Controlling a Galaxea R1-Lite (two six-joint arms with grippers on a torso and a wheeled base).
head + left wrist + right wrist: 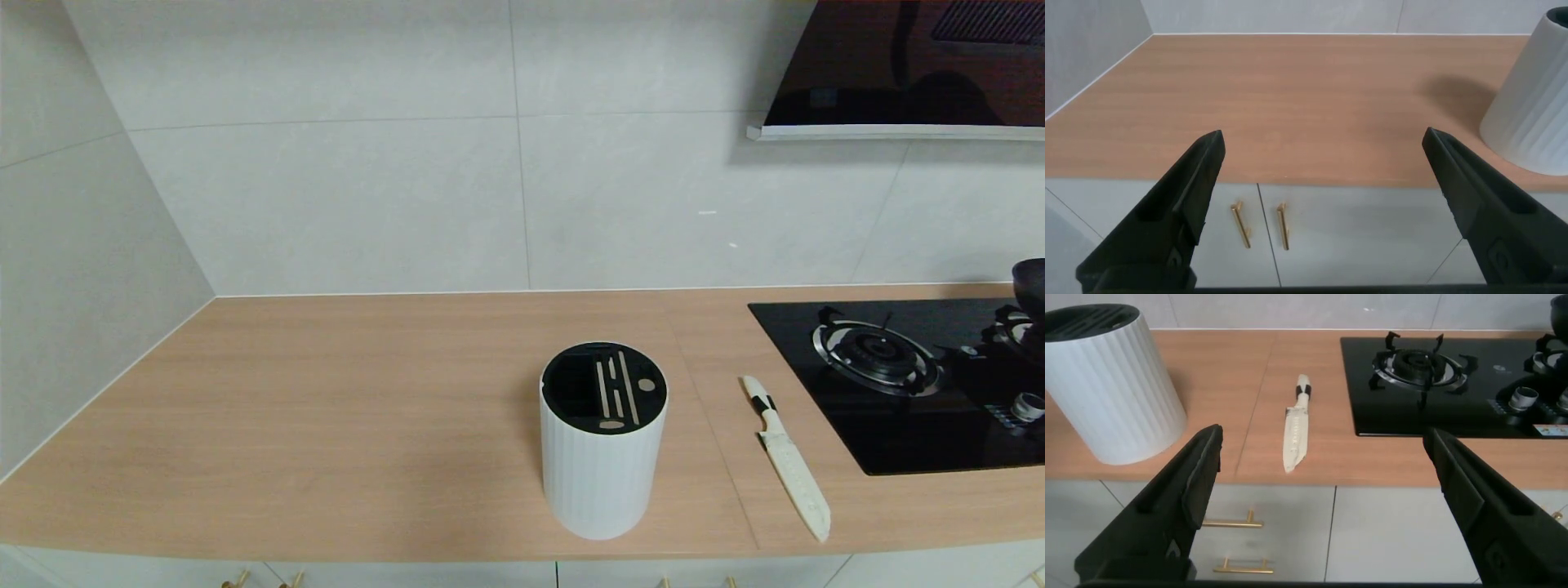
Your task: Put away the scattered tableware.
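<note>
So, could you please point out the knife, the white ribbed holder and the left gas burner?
Cream speckled knife (784, 457): head view, middle of the blade.
White ribbed cylindrical knife holder (602, 465): head view, side wall.
Round black gas burner (875, 353): head view, centre cap.

Bright, even light, soft shadows, reflections on the glossy hob (898, 433).

Left claw (1323, 145) and right claw (1323, 439), jaws wide apart.

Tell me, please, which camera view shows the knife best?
The head view: the knife lies full-length on the countertop, handle toward the wall, between holder and stove. The right wrist view shows it foreshortened. The left wrist view faces the holder and countertop.
</note>
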